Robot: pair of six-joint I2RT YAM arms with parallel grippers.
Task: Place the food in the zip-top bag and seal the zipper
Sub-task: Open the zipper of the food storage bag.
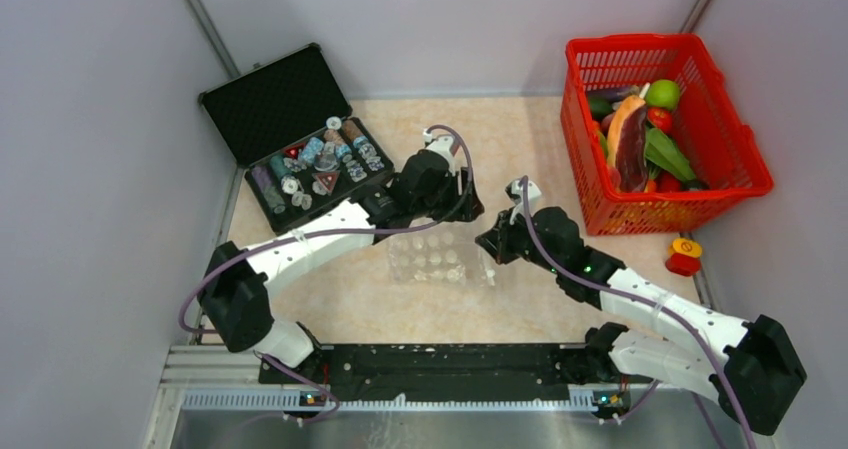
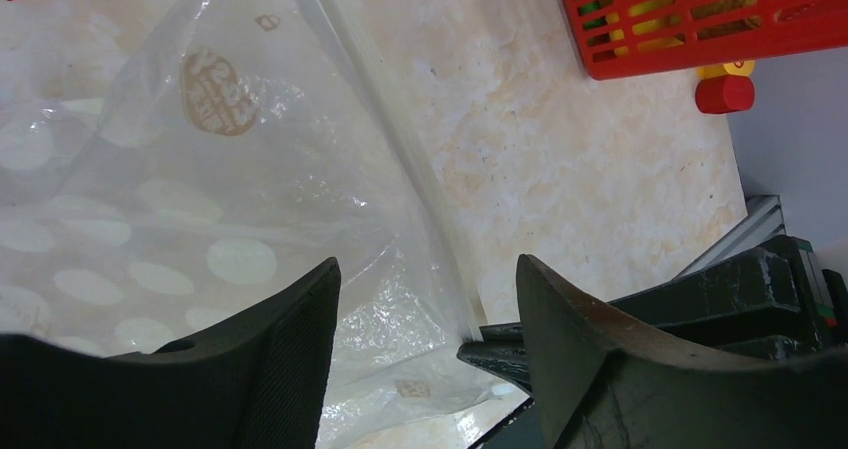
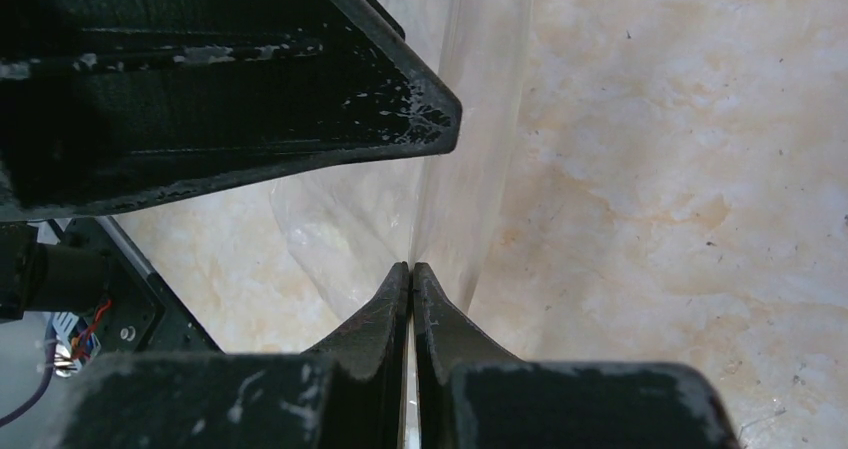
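The clear zip-top bag (image 1: 440, 259) is held up off the table by its edge in front of both arms. Its whitish zipper (image 2: 400, 149) runs along the bag's right edge in the left wrist view. My right gripper (image 1: 490, 241) is shut on that edge of the bag (image 3: 350, 229), jaws pressed together on the plastic (image 3: 412, 267). My left gripper (image 1: 462, 209) is open and hovers over the same edge, the bag (image 2: 200, 219) showing between its fingers (image 2: 425, 269). The food (image 1: 645, 134) lies in the red basket at the far right.
The red mesh basket (image 1: 735, 159) stands at the back right and also shows in the left wrist view (image 2: 700, 19). A red-and-yellow toy (image 1: 684, 257) lies in front of it. An open black case (image 1: 290, 134) with small bottles and discs sits at the back left.
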